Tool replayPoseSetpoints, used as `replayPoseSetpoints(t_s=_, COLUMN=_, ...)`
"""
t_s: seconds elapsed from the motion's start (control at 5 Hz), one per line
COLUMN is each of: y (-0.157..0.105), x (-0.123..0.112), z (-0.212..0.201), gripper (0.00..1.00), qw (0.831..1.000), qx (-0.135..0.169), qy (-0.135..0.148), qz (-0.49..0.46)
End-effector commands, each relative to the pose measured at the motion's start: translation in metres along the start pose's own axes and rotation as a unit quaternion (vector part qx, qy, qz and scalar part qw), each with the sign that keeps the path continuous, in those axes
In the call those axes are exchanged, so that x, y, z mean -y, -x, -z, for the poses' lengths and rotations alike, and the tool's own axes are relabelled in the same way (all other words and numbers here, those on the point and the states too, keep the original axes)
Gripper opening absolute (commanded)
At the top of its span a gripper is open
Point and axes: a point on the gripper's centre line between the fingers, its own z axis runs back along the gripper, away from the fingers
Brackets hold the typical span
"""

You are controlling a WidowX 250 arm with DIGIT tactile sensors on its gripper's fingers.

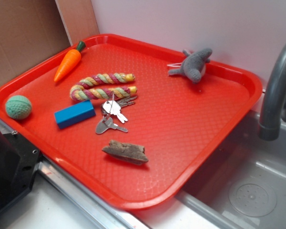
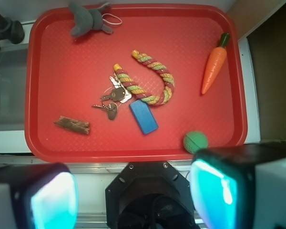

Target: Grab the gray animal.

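Gripper (image 2: pixel 133 195) open, empty, pads wide apart, off the tray's (image 2: pixel 133 153) near edge. Your gray animal (image 2: pixel 88 20) lies at the far rim, ahead and left of the hand, body running roughly sideways. Reach clear across the keys (image 2: pixel 112 98).

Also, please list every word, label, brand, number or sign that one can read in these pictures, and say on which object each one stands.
None can be read in either view.
Keys: any stamped marking is too small and blurred to read.
Blue block, carrot, gray animal, green ball, rope toy, wood piece and red tray: no text or label shows.
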Motion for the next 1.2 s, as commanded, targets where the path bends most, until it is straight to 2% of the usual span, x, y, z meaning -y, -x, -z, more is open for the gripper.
replayPoseSetpoints(t_s=0.0, y=0.000, x=0.000, z=0.000, gripper=1.00, qw=1.000, qx=0.000, qy=0.000, qz=0.000)
replayPoseSetpoints(t_s=0.2, y=-0.041, x=0.007, z=0.033, gripper=1.00, qw=0.999, qx=0.019, qy=0.004, qz=0.032)
replayPoseSetpoints(t_s=0.4, y=-0.088, x=0.029, z=0.055, gripper=1.00, qw=0.985, qx=0.065, qy=-0.028, qz=0.159)
replayPoseSetpoints(t_s=0.6, y=-0.119, x=0.042, z=0.077, gripper=1.00, qw=0.963, qx=0.105, qy=-0.032, qz=0.247)
replayPoseSetpoints(t_s=0.8, y=-0.148, x=0.045, z=0.105, gripper=1.00, qw=0.936, qx=0.127, qy=-0.049, qz=0.324)
replayPoseSetpoints(t_s=1.0, y=-0.172, x=0.045, z=0.135, gripper=1.00, qw=0.917, qx=0.134, qy=-0.101, qz=0.361)
